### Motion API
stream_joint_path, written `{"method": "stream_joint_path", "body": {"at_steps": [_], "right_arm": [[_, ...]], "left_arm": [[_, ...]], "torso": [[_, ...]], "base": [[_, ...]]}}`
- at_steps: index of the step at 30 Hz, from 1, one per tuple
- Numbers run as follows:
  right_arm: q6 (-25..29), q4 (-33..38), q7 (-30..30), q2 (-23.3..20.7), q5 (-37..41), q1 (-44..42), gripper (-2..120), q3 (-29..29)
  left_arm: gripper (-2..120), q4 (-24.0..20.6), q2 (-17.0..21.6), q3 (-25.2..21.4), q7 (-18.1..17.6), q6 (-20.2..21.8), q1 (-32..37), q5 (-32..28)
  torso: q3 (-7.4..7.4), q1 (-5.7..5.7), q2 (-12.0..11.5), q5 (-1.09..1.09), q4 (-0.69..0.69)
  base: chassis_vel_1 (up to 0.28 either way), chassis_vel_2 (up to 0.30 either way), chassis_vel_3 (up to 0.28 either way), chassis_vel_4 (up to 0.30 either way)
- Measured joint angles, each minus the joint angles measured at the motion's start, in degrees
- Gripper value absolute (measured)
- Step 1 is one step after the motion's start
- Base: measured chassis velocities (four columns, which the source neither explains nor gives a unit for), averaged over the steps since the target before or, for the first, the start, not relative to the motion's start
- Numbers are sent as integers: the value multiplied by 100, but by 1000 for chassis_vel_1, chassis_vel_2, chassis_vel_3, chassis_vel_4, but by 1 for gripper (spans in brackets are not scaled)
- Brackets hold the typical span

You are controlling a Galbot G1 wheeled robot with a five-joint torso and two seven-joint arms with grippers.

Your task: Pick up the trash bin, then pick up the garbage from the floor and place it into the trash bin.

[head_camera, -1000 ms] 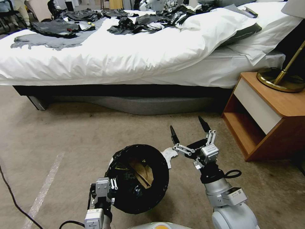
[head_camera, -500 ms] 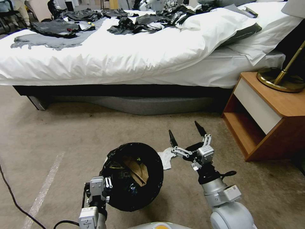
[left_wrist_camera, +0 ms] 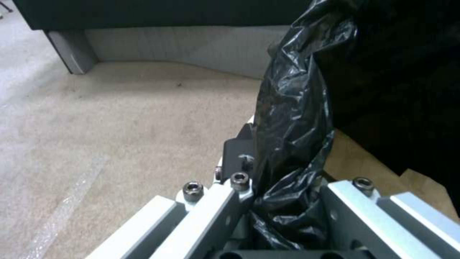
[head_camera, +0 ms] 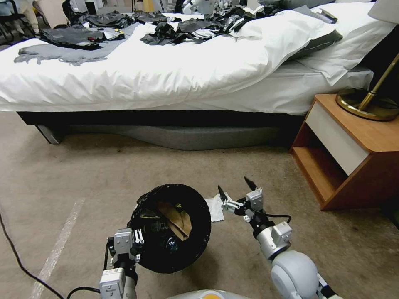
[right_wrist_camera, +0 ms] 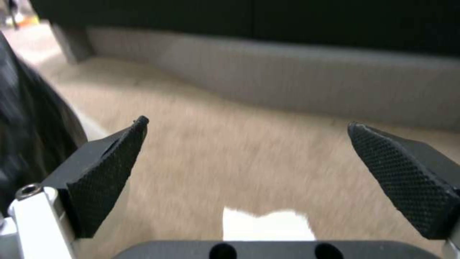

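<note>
The left gripper [head_camera: 135,241] pinches the trash bin [head_camera: 169,228] rim to carry it, while the right gripper [head_camera: 237,194], jaws spread, reaches for the tissue [head_camera: 215,206] on the floor [head_camera: 83,174].

Beige carpet [head_camera: 83,166] runs under a bed [head_camera: 166,74] with white bedding strewn with dark clothes; beside it, a wooden nightstand [head_camera: 353,153] carries a brass lamp base [head_camera: 365,104].

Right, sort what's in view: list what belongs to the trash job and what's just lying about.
Job: round black-bagged trash bin held by left gripper; crumpled white tissue on floor; brown paper bag in bin; open right gripper.

Lying about: white bed, dark clothes, wooden nightstand, brass lamp base.
</note>
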Motion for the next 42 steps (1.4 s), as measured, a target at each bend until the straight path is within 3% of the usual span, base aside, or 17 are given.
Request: {"method": "stream_joint_path", "body": {"at_steps": [6, 9, 17, 28, 35, 42], "right_arm": [[-384, -731, -33, -63, 273, 773, 100, -542], [-520, -1508, -47, 223, 310, 1354, 100, -936], [-385, -2730, -409, 706, 150, 1899, 100, -1121], [-28, -3448, -825, 993, -24, 2137, 100, -1111], [452, -4047, -889, 1299, -821, 2172, 100, -1066], [623, -4218, -859, 1329, -1210, 2109, 100, -1064]], "left_arm": [[1, 4, -12, -57, -13, 49, -62, -51], [1, 25, -43, -81, -35, 64, -95, -61], [1, 88, -81, -52, -46, 91, -145, -56], [1, 128, -102, 15, -51, 92, -146, 8], [1, 108, -104, 4, -60, 76, -89, 9], [1, 111, -105, 18, -72, 57, -73, 11]], "torso": [[0, 0, 0, -2, 0], [0, 0, 0, -2, 1], [0, 0, 0, -1, 1], [0, 0, 0, -2, 0], [0, 0, -1, 0, 1], [0, 0, -1, -1, 0]], "base": [[0, 0, 0, 0], [0, 0, 0, 0], [0, 0, 0, 0], [0, 0, 0, 0], [0, 0, 0, 0], [0, 0, 0, 0]]}}
